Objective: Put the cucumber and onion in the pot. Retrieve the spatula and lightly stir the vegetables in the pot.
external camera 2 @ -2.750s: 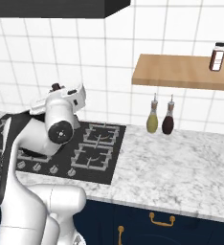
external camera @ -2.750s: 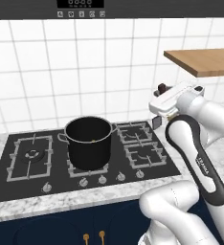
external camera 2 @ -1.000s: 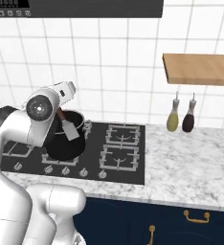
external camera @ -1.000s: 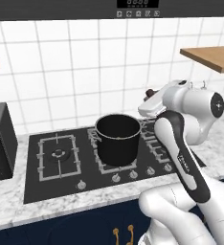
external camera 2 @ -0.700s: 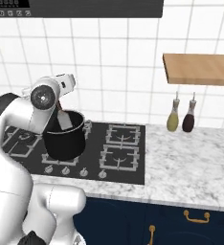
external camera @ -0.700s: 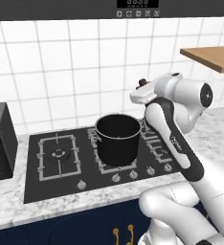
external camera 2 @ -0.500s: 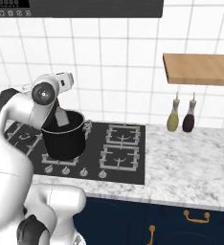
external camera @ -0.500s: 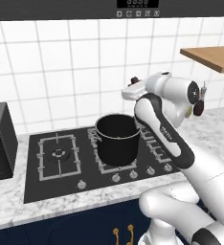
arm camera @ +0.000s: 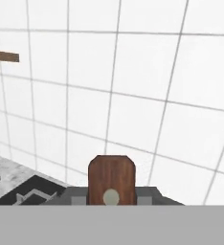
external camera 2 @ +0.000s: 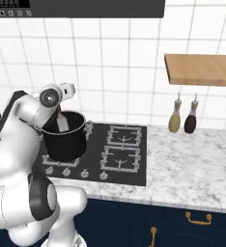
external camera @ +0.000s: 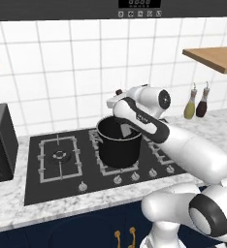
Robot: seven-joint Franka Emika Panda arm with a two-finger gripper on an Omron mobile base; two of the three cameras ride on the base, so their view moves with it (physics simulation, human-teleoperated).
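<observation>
Glossy white arm (external camera: pixel 183 145), rounded segments, dark grey joints

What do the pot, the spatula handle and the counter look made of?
Pot: dark metal by its look, matte black wall with a thin silvery rim.
Spatula: handle looks wooden, reddish-brown, satin, with a pale round spot near its end; the blade's material can't be told.
Counter: marble-look stone, white with grey veining, smooth.
</observation>
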